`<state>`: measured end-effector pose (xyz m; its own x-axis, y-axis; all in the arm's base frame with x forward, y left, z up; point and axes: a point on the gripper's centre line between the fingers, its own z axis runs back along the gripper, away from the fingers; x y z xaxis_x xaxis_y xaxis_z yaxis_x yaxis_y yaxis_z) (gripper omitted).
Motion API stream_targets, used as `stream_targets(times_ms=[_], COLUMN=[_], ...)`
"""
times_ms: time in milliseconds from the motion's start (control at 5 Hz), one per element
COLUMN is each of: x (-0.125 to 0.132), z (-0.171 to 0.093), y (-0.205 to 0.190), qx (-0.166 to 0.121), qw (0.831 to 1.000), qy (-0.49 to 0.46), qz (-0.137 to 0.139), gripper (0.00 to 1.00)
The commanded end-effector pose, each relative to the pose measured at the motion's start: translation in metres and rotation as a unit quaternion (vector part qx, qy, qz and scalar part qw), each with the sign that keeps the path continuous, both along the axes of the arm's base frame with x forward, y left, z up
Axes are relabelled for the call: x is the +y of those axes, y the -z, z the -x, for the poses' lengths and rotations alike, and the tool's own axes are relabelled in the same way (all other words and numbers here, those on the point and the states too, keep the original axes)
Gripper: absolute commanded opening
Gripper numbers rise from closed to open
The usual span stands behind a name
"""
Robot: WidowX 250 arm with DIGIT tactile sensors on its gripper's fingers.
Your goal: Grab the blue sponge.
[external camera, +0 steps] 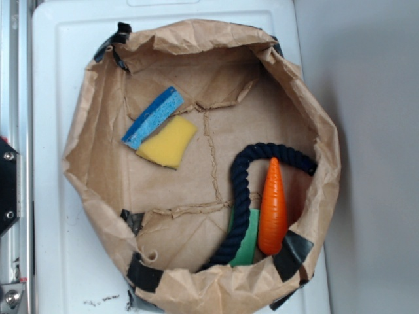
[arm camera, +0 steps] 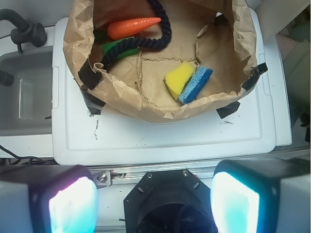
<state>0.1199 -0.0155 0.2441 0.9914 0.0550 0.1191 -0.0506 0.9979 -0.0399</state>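
Observation:
The blue sponge (external camera: pixel 153 118) lies tilted on the floor of a crumpled brown paper bag (external camera: pixel 98 190), its lower edge overlapping a thicker yellow sponge (external camera: pixel 168 142). In the wrist view the blue sponge (arm camera: pixel 196 84) sits right of the yellow sponge (arm camera: pixel 178 79), near the bag's front wall. My gripper (arm camera: pixel 154 201) hangs well back from the bag, over the rail at the table's edge. Its two pads (arm camera: pixel 73 206) stand wide apart with nothing between them. The gripper is out of the exterior view.
An orange carrot (external camera: pixel 273 208), a dark blue rope (external camera: pixel 242 196) and a flat green piece (external camera: pixel 247 242) lie in the bag's right part. The bag rests on a white lid (arm camera: pixel 160 136). A grey sink is at the left in the wrist view.

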Motion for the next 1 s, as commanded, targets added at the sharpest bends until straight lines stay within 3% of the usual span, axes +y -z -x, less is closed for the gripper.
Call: stream_targets(times_ms=[0, 400, 600, 800], x=[0.000, -0.011, -0.012, -0.001], z=[0.000, -0.058, -0.086, -0.120], y=[0.000, 0.019, 0.038, 0.066], qx=[0.000, 0.021, 0.041, 0.039], qw=[1.000, 0.993, 0.985, 0.971], qy=[0.000, -0.110, -0.163, -0.231], qz=[0.000, -0.033, -0.049, -0.057], gripper=[1.00, 1.00, 1.00, 1.00])
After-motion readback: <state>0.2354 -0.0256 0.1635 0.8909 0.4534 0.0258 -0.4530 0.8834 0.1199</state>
